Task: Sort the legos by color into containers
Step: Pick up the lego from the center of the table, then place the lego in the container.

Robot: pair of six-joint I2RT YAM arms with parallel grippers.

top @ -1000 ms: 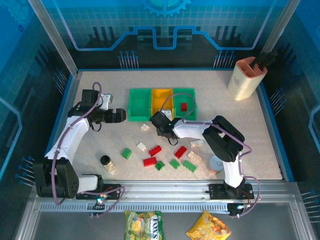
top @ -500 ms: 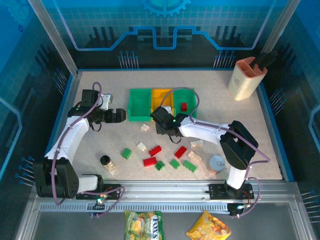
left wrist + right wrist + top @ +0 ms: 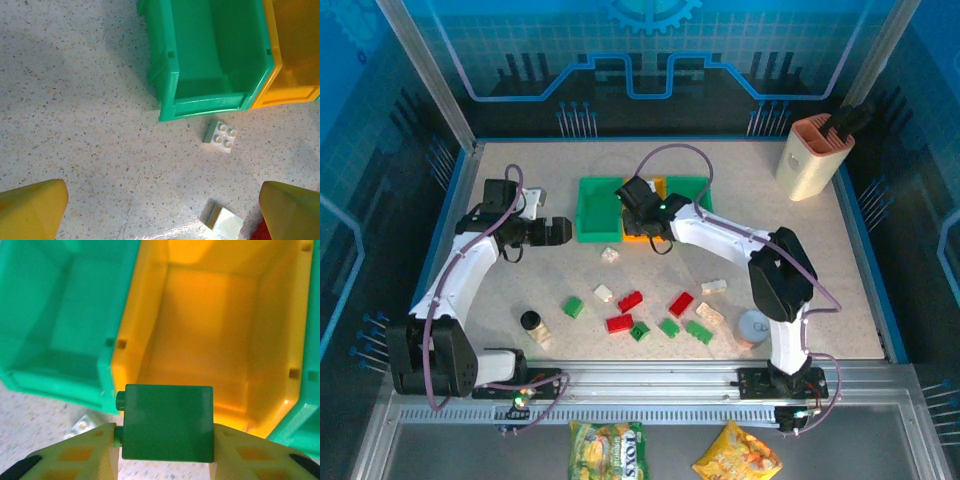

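The right jaws pinch a green brick (image 3: 167,422) by two opposite sides. They hold it over the near wall of the yellow bin (image 3: 210,335), close to the corner that bin shares with the left green bin (image 3: 60,315). Let go here, it would likely strike the rim and tumble back onto the worktop (image 3: 75,125). The sound move is to carry it fully past the near wall of whichever bin takes green, lower it inside, then part the jaws.

The brick lies on its side. A stud pokes out toward the left green bin, a smooth face looks at the wrist camera, and its slightly longer axis runs along the yellow bin's near wall.

The left jaws stand wide apart and empty, out beyond the left green bin from the yellow bin. A cream brick (image 3: 220,136) lies just in front of the seam between those two bins.
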